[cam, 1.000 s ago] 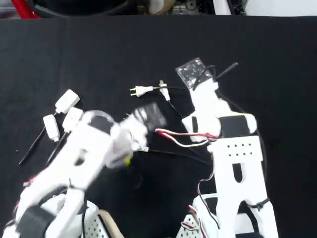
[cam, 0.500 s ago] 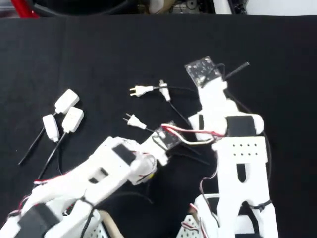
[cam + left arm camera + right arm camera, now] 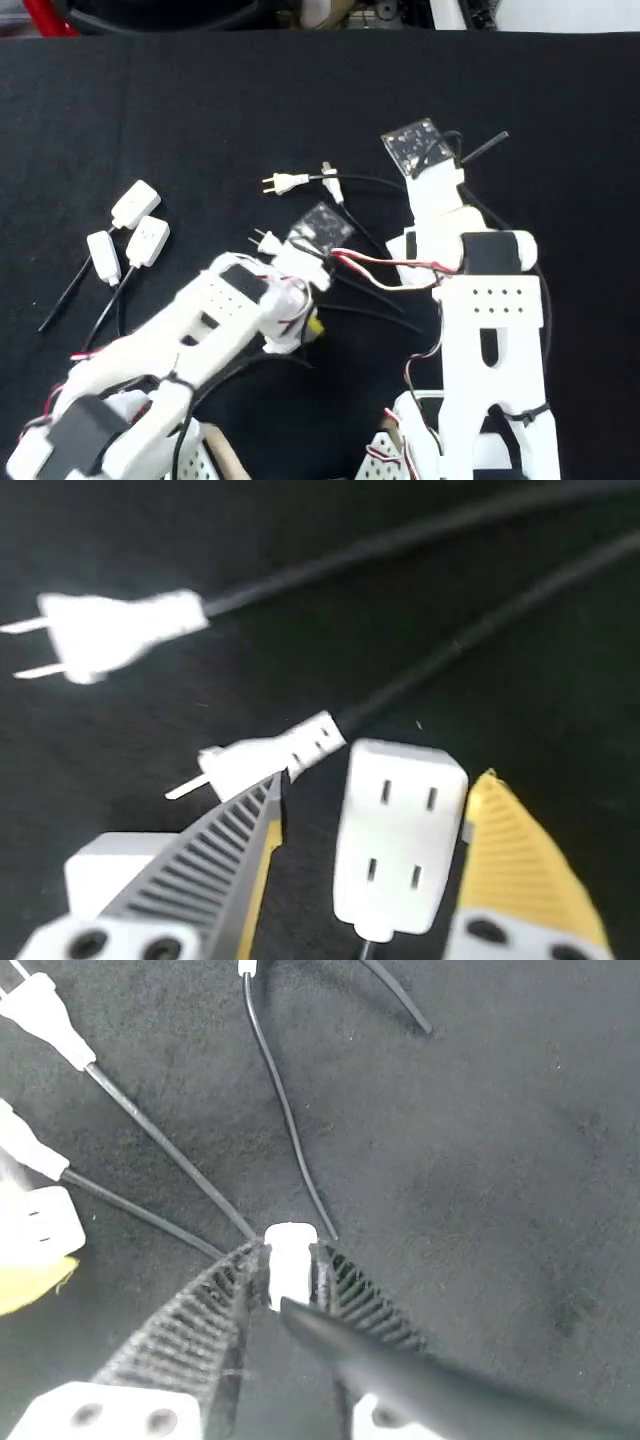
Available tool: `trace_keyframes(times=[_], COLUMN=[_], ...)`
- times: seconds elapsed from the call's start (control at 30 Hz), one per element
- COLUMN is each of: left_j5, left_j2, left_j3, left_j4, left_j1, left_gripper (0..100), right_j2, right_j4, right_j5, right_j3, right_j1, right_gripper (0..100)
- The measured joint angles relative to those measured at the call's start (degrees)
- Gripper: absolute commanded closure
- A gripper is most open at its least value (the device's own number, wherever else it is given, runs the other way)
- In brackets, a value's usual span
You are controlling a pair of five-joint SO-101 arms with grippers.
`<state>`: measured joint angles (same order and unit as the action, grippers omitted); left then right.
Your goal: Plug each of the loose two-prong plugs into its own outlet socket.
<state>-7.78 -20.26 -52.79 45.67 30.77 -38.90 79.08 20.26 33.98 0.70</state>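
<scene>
My left gripper (image 3: 380, 780) is opening around a white outlet socket (image 3: 400, 840), between its grey and yellow fingers. A white two-prong plug (image 3: 265, 760) lies just past the grey finger, prongs pointing away from the socket. In the high view this plug (image 3: 262, 241) lies beside the left gripper (image 3: 290, 262) at mid-table. Farther back lie a second plug (image 3: 285, 182) and a third (image 3: 330, 183). My right gripper (image 3: 290, 1260) is shut on a small white plug piece where black cords meet.
Three more white outlet sockets (image 3: 135, 203) with black cords lie in a cluster at the left. Black cords (image 3: 370, 245) run across the mat between the two arms. The right arm (image 3: 440, 215) stands to the right of the plugs.
The left arm has swung from the left side to mid-table with the socket and now sits beside the near plug. The right arm has shifted slightly to the right.
</scene>
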Motion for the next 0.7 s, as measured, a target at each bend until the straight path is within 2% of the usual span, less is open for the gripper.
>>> trace_keyframes(times=[0.13,0.23,0.4,0.5,0.7], left_j5=[1.76,3.34,3.6,1.49,-3.43], left_j2=[-6.59,-12.57,-25.58,-35.08,-58.37], left_j3=[-1.93,-3.08,-5.27,-9.49,-21.01], left_j4=[0.26,3.43,12.84,17.05,23.74], left_j1=[-0.53,-1.14,-8.88,-16.09,-30.33], left_gripper=[67,67,67,67,67], right_j2=[0.0,0.0,-0.26,-3.25,-11.25], right_j4=[0.97,1.32,4.48,5.1,5.36], right_j5=[0.0,0.0,0.0,0.0,-1.58], right_j3=[-1.93,-2.11,-2.2,-0.79,7.47], right_j1=[-0.09,-0.09,1.23,6.68,24.26], right_gripper=[98.6,98.6,98.6,98.6,98.6])
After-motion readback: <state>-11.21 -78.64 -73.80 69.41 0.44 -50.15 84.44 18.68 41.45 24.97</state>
